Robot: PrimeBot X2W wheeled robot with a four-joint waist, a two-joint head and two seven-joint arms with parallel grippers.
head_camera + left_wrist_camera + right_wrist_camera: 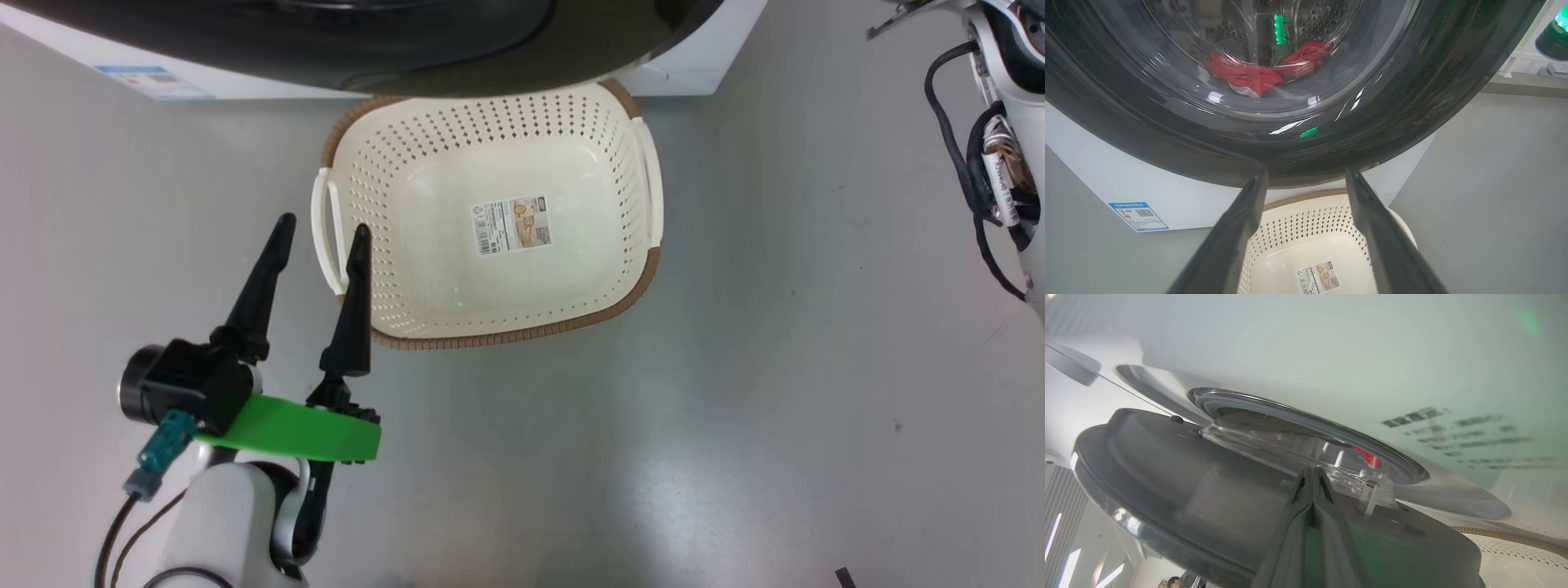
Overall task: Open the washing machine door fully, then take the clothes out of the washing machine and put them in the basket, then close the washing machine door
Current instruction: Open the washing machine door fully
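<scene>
One basket (424,269) stands on the grey floor (735,408) just before the washing machine (1106,175), with a single paper label (511,224) inside and two white handles; nothing else lies in it. The washing machine door (1306,155) overhangs its far rim. In the right wrist view the door stands ajar from the grey rubber ring (1290,412). The clothes (1249,77), two red bunches with some white, lie in the drum behind the door glass. The left pincer (323,225) hangs with fingers apart, holding nothing, by the basket's left handle. The right pincer (1312,473) is pressed together against the door's inner face, by the glass bowl. One blue-edged sticker (1138,215) marks the machine front
</scene>
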